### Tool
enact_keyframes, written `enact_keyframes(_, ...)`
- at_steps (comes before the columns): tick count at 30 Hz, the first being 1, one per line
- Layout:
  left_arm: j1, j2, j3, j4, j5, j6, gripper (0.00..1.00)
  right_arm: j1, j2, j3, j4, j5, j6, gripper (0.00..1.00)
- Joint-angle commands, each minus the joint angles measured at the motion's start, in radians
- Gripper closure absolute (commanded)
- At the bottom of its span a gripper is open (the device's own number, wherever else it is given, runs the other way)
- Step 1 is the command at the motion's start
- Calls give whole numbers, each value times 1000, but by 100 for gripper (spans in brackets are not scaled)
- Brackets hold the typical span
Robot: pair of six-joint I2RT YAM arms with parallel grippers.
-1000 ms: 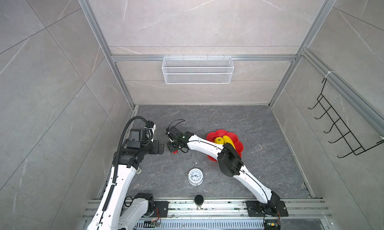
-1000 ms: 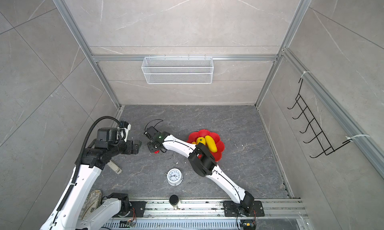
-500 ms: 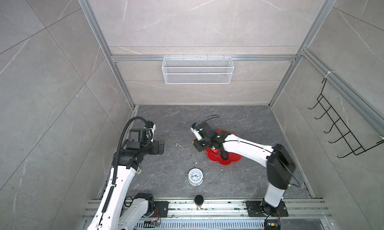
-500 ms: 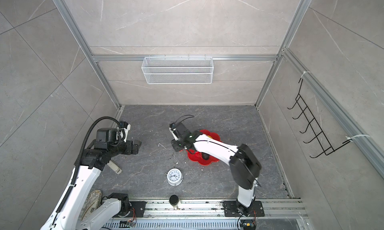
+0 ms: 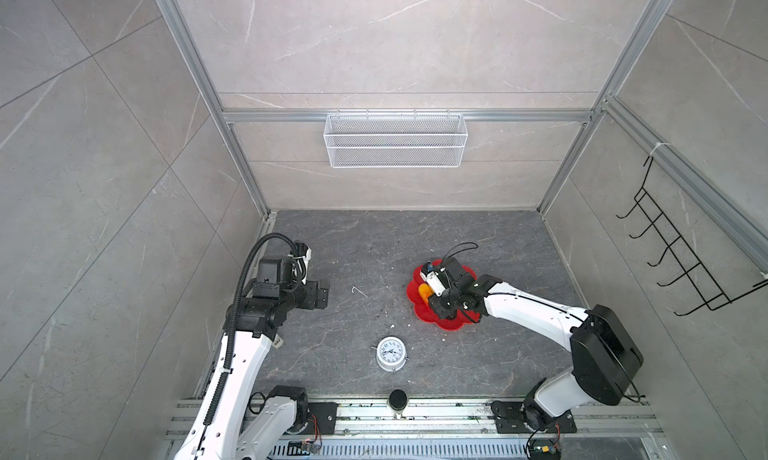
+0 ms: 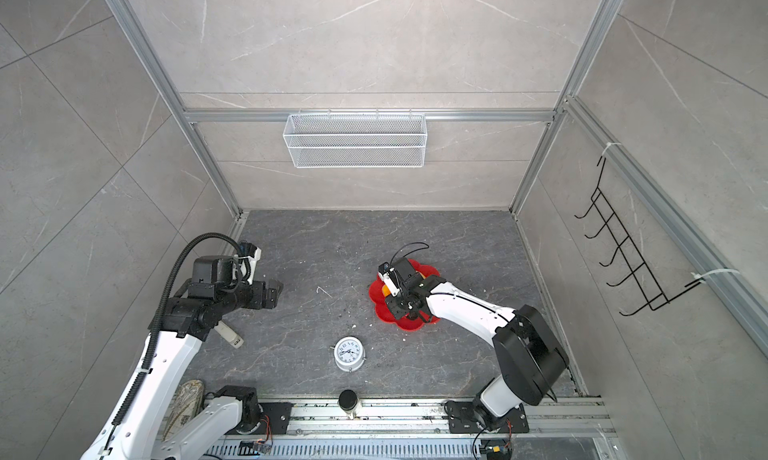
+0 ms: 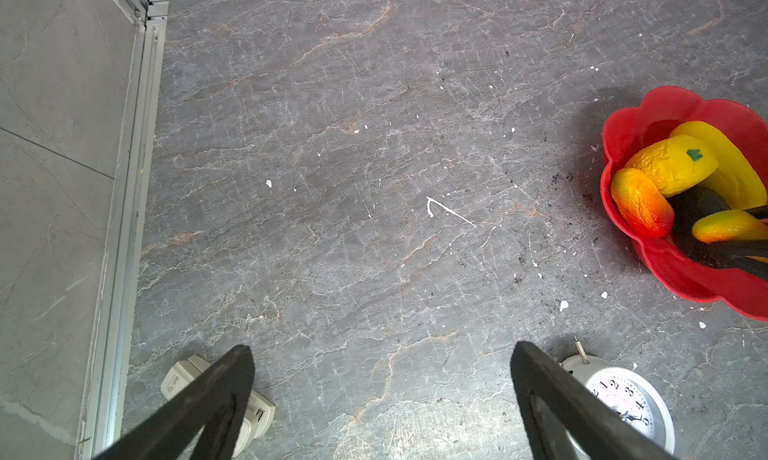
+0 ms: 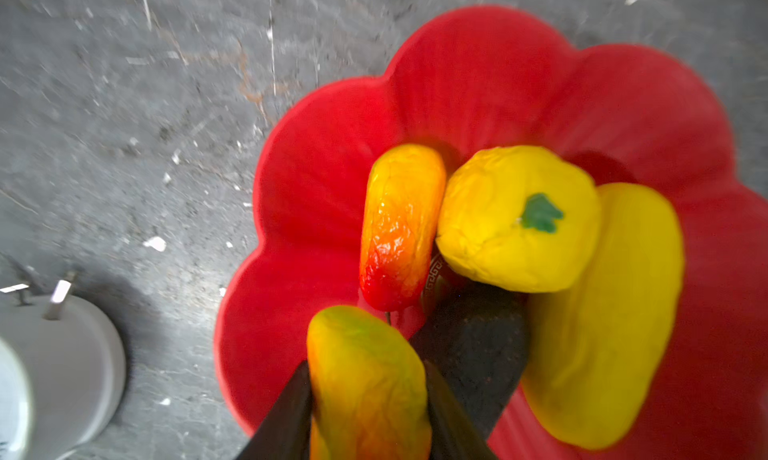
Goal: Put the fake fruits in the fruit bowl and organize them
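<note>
Yellow-orange fruit [image 8: 368,389] sits clamped in right gripper [image 8: 367,370] above red fruit bowl [image 8: 324,179].

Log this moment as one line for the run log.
right gripper: shut on yellow-orange fake fruit, over red fruit bowl | in bowl: four other fruits | left gripper: open, empty
</note>
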Motion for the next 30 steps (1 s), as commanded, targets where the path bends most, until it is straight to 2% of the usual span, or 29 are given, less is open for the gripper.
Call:
enact_keyframes(1, 4, -4, 11, 0, 18, 14, 0, -3, 41, -7, 21, -28, -27, 56)
enact_keyframes(11, 4, 6, 11, 1, 16, 14, 0, -3, 46, 16, 24, -20, -24, 34)
enact_keyframes(14, 4, 12, 14, 4, 19, 14, 0, -10, -33, 20, 14, 1, -16, 21)
enact_keyframes(18, 4, 36, 42, 12, 25, 7, 0, -81, -215, 38, 31, -101, 40, 1)
enact_keyframes(21, 4, 53, 59, 51, 52, -32, 0, -183, -326, 37, 54, -162, 66, 0)
enact_keyframes(25, 3, 53, -8, 235, 39, -154, 0, -396, -399, -16, 150, -228, 138, 0)
enact_keyframes(30, 3, 104, -150, 541, -140, -165, 0, -727, -366, -177, 457, -255, 283, 0)
